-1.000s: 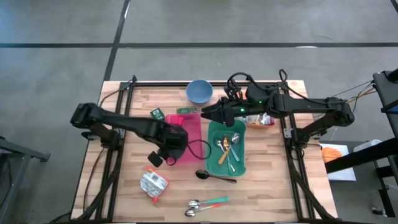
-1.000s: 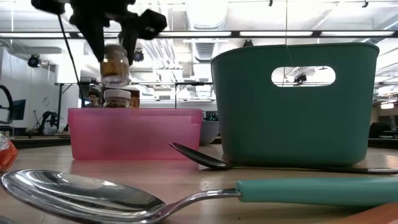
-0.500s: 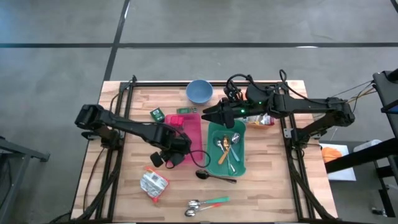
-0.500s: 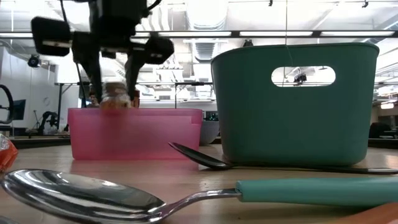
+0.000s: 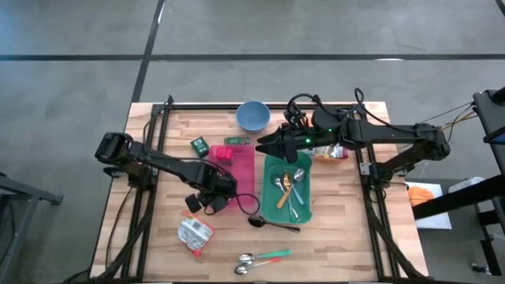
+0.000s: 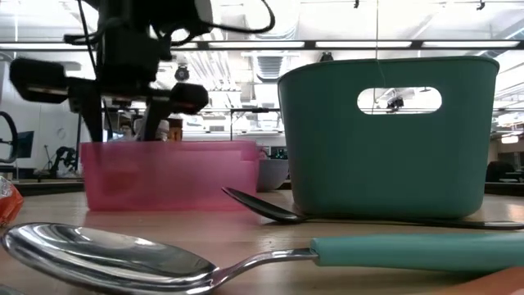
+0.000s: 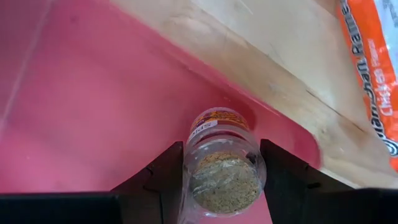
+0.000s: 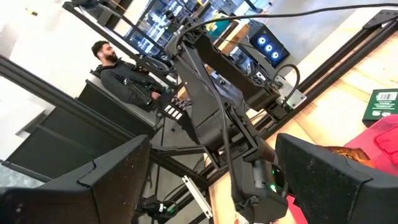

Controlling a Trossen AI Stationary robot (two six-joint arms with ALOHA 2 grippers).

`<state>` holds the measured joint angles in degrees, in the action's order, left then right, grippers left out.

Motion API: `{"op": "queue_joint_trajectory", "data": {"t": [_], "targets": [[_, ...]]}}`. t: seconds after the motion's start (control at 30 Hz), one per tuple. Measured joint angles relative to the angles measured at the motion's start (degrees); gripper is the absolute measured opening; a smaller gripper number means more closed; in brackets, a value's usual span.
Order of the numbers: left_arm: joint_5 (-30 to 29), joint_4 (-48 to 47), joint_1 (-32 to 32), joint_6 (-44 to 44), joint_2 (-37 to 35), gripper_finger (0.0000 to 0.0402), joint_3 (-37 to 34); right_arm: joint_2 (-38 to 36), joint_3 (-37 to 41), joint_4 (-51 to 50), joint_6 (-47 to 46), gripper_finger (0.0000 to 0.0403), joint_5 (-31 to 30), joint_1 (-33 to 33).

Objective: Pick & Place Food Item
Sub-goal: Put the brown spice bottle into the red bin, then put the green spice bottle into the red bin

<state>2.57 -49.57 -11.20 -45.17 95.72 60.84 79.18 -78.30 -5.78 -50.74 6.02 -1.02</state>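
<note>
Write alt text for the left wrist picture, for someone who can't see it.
Two dark fingers grip a small clear jar of brownish granules, held inside a pink bin. Beyond the bin's rim lie the wooden table and an orange food packet.

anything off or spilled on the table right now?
Nothing spilled. The left gripper holds a spice jar low inside the pink bin, intact. The only strays are cutlery outside the green bin: a dark spoon beside it and a teal-handled and an orange-red-handled spoon near the table's front edge.
</note>
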Motion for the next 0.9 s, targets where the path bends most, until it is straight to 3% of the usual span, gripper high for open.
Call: {"op": "queue_joint_trajectory", "data": {"t": [0.53, 0.77, 0.9], "targets": [[-0.18, 2.56, 0.0, 3.02, 0.02, 0.0165, -1.18, -0.02, 0.0, 0.04, 0.0, 0.0343, 0.02, 0.0], [-0.41, 3.09, 0.0, 6.57, -0.2, 0.031, -0.62, -0.04, 0.0, 0.07, 0.0, 0.0343, 0.0, 0.0], [-0.46, 3.06, 0.04, 6.57, -0.87, 0.0339, 0.27, -0.04, 0.0, 0.07, -0.04, 0.0343, 0.02, 0.0]]}}
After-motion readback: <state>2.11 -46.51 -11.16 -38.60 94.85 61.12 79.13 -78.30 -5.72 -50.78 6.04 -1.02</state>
